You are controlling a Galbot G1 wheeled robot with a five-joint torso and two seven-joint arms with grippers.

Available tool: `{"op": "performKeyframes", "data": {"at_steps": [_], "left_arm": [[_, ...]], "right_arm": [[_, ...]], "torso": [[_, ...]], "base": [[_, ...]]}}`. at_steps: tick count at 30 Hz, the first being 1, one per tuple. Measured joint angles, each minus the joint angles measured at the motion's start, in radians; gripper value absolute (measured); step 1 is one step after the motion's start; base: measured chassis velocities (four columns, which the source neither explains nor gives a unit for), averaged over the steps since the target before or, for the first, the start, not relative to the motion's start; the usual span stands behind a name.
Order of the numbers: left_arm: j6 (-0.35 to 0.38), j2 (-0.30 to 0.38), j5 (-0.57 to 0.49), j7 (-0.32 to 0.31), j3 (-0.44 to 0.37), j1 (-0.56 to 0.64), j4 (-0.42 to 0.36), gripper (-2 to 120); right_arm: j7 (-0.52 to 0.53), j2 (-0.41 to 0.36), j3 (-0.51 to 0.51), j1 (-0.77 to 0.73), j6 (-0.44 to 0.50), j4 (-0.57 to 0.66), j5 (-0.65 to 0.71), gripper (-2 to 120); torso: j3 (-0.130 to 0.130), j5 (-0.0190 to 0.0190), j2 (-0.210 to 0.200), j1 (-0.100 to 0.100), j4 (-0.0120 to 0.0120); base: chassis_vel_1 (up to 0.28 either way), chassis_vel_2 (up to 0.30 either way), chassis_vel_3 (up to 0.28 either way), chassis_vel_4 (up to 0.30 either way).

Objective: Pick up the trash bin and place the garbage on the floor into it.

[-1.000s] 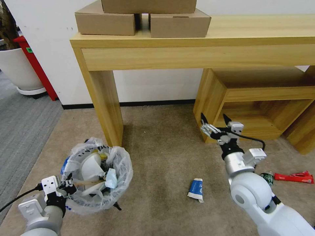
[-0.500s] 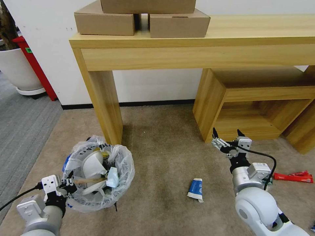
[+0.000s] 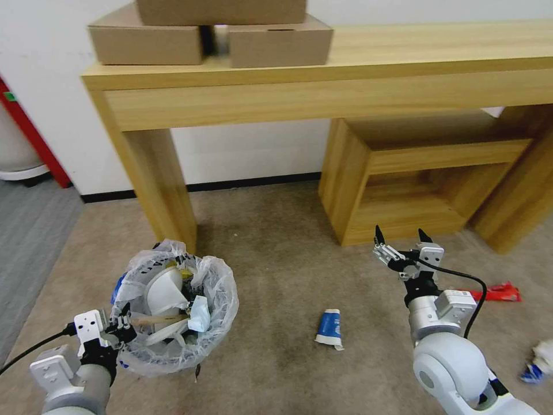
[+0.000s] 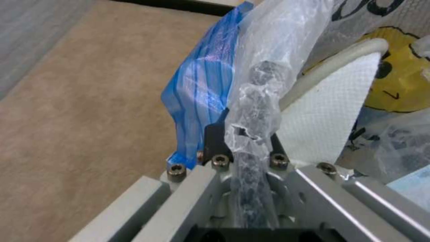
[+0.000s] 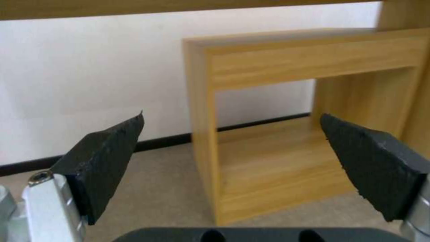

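Observation:
The trash bin (image 3: pixel 214 323), round and lined with a crinkly white bag, is at lower left in the head view and holds white and blue litter. My left gripper (image 3: pixel 118 331) is shut on its near rim; the left wrist view shows the left gripper (image 4: pixel 244 141) clamped on the bag-covered rim (image 4: pixel 257 97). On the beige floor (image 3: pixel 271 253) lie pieces of garbage: a blue-white wrapper (image 3: pixel 329 327), a red packet (image 3: pixel 499 292) and a crumpled white-blue piece (image 3: pixel 537 360). My right gripper (image 3: pixel 401 239) hangs open and empty above the carpet, beyond the wrapper and to its right. In the right wrist view the right gripper (image 5: pixel 230 122) faces the low shelf.
A long wooden table (image 3: pixel 322 86) with cardboard boxes (image 3: pixel 207 31) stands against the wall, one leg (image 3: pixel 155 184) just behind the bin. A low wooden shelf unit (image 3: pixel 403 178) sits under it at right. Grey ribbed carpet (image 3: pixel 29 242) lies at left.
The whole picture has shifted left, so the camera has turned right. My right gripper came back toward me and lower, still open. The left gripper keeps its hold on the bin.

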Motion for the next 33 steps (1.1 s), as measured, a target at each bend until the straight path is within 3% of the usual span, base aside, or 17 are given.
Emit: {"op": "performKeyframes", "data": {"at_steps": [33], "left_arm": [[-0.024,0.006,-0.021,-0.018,-0.014,-0.018,0.022,0]], "right_arm": [[-0.010,0.006,-0.056,0.028,0.036,-0.039,-0.003,100]], "torso": [[0.000,-0.0001,0.000,0.000,0.0003]], "base": [[-0.101,-0.101,-0.105,-0.104]]}}
